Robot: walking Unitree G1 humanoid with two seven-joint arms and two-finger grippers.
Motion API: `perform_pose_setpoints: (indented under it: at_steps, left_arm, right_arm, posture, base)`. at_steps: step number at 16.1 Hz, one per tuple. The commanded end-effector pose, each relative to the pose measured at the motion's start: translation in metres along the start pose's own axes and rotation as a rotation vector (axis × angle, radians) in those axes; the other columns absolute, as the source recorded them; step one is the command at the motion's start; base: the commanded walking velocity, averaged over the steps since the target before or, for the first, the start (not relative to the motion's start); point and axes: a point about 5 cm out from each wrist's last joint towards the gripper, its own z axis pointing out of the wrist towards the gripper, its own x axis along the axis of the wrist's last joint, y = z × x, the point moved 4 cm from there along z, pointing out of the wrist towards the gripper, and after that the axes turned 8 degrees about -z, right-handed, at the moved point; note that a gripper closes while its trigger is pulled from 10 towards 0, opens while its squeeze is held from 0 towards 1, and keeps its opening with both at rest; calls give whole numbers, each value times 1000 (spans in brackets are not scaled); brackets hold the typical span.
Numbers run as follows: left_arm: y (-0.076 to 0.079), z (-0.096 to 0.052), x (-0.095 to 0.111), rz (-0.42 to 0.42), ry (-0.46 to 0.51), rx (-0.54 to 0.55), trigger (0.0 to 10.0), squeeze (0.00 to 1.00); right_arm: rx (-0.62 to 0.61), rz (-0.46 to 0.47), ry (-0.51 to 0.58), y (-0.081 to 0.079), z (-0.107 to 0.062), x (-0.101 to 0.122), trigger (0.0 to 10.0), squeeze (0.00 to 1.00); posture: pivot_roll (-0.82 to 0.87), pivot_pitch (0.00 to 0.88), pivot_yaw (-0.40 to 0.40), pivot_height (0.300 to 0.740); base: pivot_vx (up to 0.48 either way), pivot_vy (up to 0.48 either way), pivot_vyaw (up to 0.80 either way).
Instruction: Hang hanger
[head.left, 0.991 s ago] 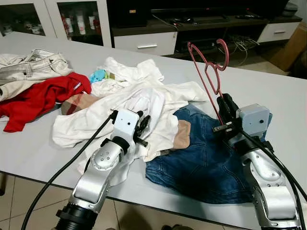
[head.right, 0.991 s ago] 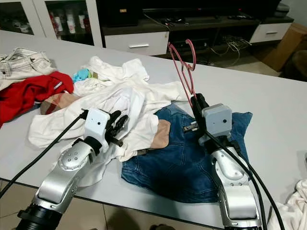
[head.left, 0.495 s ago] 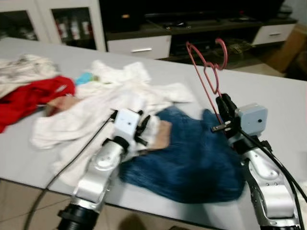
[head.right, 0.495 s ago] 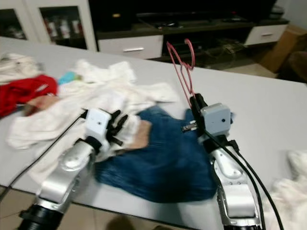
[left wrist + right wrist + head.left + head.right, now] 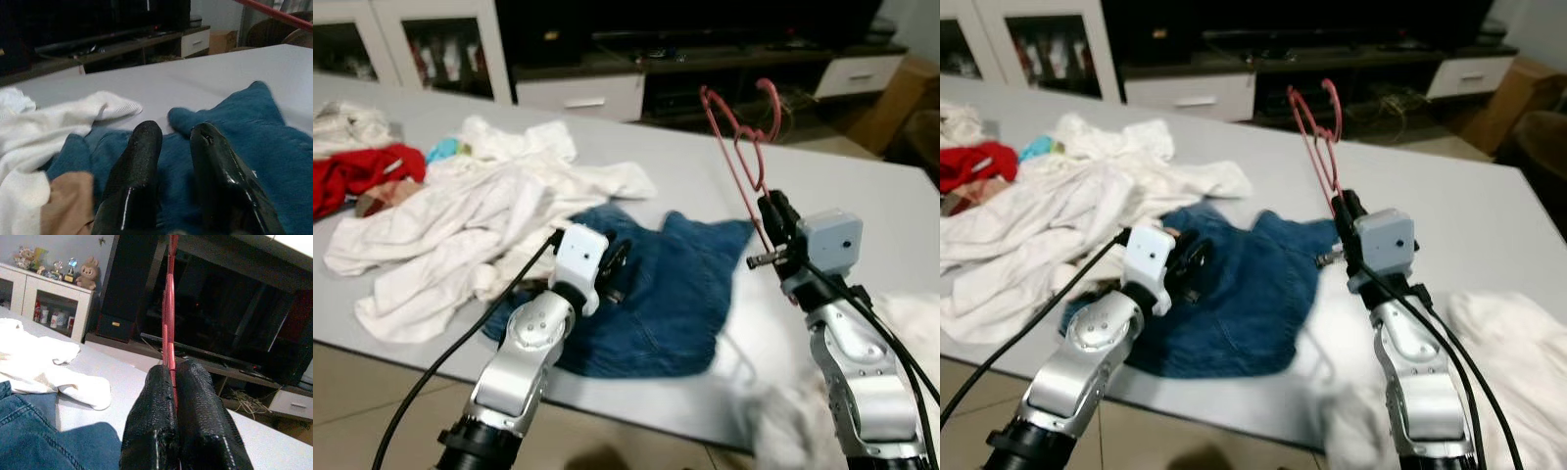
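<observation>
Head views: the right gripper (image 5: pixel 771 217) is raised over the grey table (image 5: pixel 862 186), clamped on a thin red wire hanger (image 5: pixel 741 147) that stands upright. The left gripper (image 5: pixel 615 266) hovers over blue denim jeans (image 5: pixel 666 294).

Left wrist: fingers (image 5: pixel 139 166) slightly apart, empty.

Right wrist: fingers (image 5: pixel 151 431) pinch the hanger's wire.

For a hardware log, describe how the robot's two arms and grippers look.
Both arms are silver metal with rounded joints and black bases. Each wrist carries a pale boxy camera housing, and a black cable runs along each arm. The left gripper and right gripper each have two long black fingers with a finely textured, slightly glossy surface.
</observation>
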Motion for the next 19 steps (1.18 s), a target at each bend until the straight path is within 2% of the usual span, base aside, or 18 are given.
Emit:
perform_pose_setpoints:
  at_steps: [1, 8, 10, 14, 18, 19]
  left_arm:
    - [-7, -2, 2, 19, 3, 19, 10000, 0]
    - [-11, 1, 1, 52, -13, 8, 10000, 0]
    - [-21, 1, -1, 95, -39, 3, 10000, 0]
    - [-41, 4, 2, 125, -60, 29, 10000, 0]
    - [-37, 6, 0, 133, -67, 0, 10000, 0]
    - [-38, 5, -1, 169, -81, -31, 10000, 0]
  right_arm:
    - [8, 7, 15, -2, 2, 5, 10000, 0]
    - [14, 10, 13, -4, 3, 4, 10000, 0]
    - [16, 10, 12, -4, 3, 4, 10000, 0]
    - [18, 10, 5, -4, 3, 3, 10000, 0]
    - [19, 13, 4, -5, 3, 2, 10000, 0]
    - [20, 14, 3, -5, 3, 2, 10000, 0]
  posture:
    - [-70, 0, -33, 740]
    - [-68, 0, -36, 740]
    - [-68, 0, -35, 740]
    - [-69, 0, -36, 740]
    - [-70, 0, -34, 740]
    - [-69, 0, -34, 740]
  base:
    - [0, 0, 0]
    - [0, 0, 0]
    - [0, 0, 0]
    - [0, 0, 0]
    - [0, 0, 0]
    - [0, 0, 0]
